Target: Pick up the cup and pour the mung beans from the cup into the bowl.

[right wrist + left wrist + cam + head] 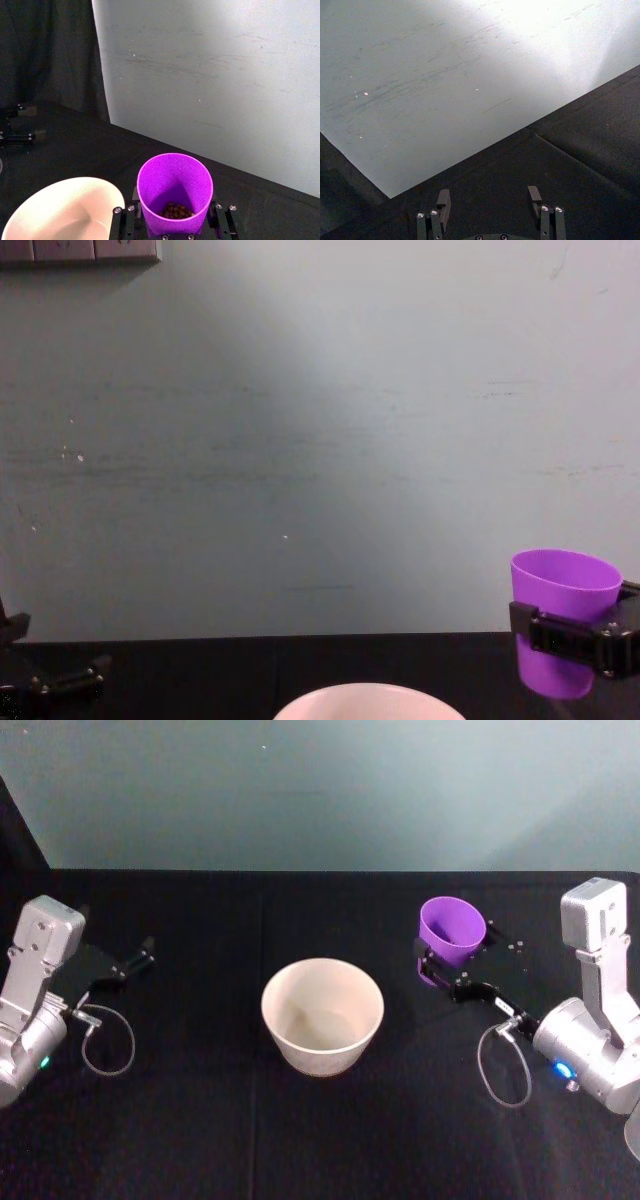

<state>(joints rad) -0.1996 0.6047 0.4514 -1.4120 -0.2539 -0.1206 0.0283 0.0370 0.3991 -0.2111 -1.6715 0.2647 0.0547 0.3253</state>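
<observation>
The purple cup is held upright off the table by my right gripper, to the right of the bowl. From the wrist the cup shows brown-green mung beans at its bottom, with the bowl's pale rim beside it. In the chest view the cup sits clamped in the black fingers, above and right of the bowl's rim. The bowl looks empty inside. My left gripper rests open at the far left, and its fingers hold nothing.
A black cloth covers the table, ending at a pale grey-green wall behind. Loose cable loops hang by each wrist: left cable, right cable. There is open cloth between the bowl and each arm.
</observation>
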